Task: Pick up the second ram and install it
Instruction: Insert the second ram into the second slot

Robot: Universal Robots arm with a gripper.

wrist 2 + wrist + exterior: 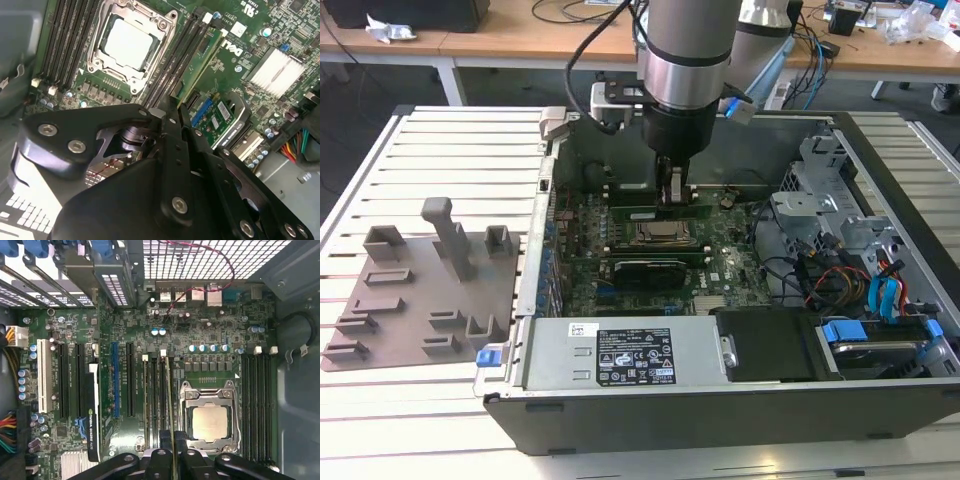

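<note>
Tool (173,440) pinching one second ram (170,400) beside one processor socket (209,415); four bare slots (257,405) opposite.

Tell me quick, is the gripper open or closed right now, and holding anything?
Gripper: closed on the second ram, the green stick at the memory slots beside the processor socket.

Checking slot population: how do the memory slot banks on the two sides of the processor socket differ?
The claw-side bank has the second ram on edge along it, gripped by the claw; the far bank shows only bare black slots. The claw hangs over the claw-side bank; the far bank is uncovered. Both run parallel, flanking the processor socket.
</note>
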